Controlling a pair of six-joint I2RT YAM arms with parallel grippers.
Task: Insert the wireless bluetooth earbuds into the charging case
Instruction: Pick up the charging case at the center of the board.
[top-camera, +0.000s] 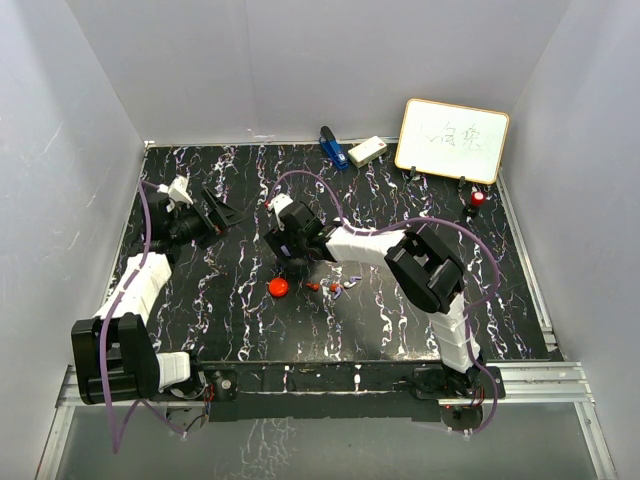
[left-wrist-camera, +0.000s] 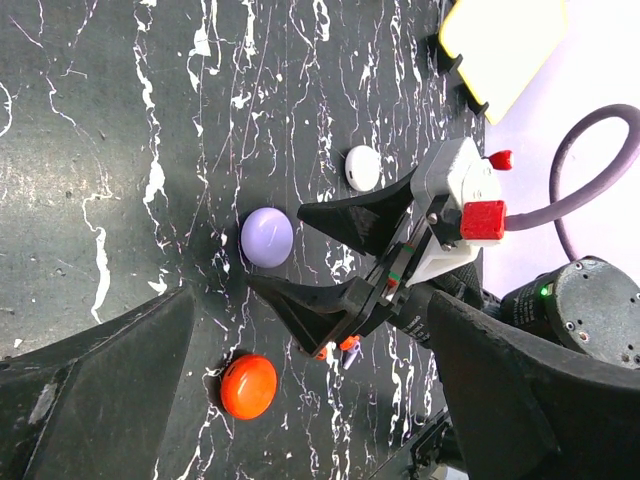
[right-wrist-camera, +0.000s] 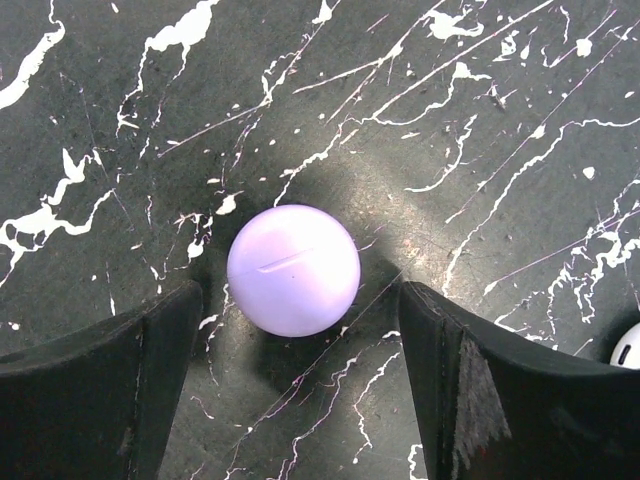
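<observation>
**Grip on the purple case: centre it, then close low**

Marbled black table (top-camera: 250, 340) carries everything. The left gripper (top-camera: 220, 212) hangs off to the left with its jaws wide apart and nothing between them. The right gripper (right-wrist-camera: 300, 310) is down over the purple case (right-wrist-camera: 293, 270), jaws apart, with a gap of bare table on each side, so nothing is held.

The step looks like a grasp of that case. It sits slightly nearer the left finger in the right wrist view, so a small sideways correction would let both pads meet it together. The shell is a smooth dome and will likely squirt out if pinched high, so the fingers should close low, at its widest line.

The red case (top-camera: 278, 288) lies near the table's middle, and the white case (left-wrist-camera: 362, 167) sits beyond the purple one. The earbuds (top-camera: 325, 287) lie loose on the table just right of the red case, outside every case and close to the working arm. A careless sweep could scatter them.

As for writing, the whiteboard (top-camera: 452, 140) bears dark handwritten strokes, too small to read. The purple case shows only a thin slit on top, with no brand or label visible.
</observation>
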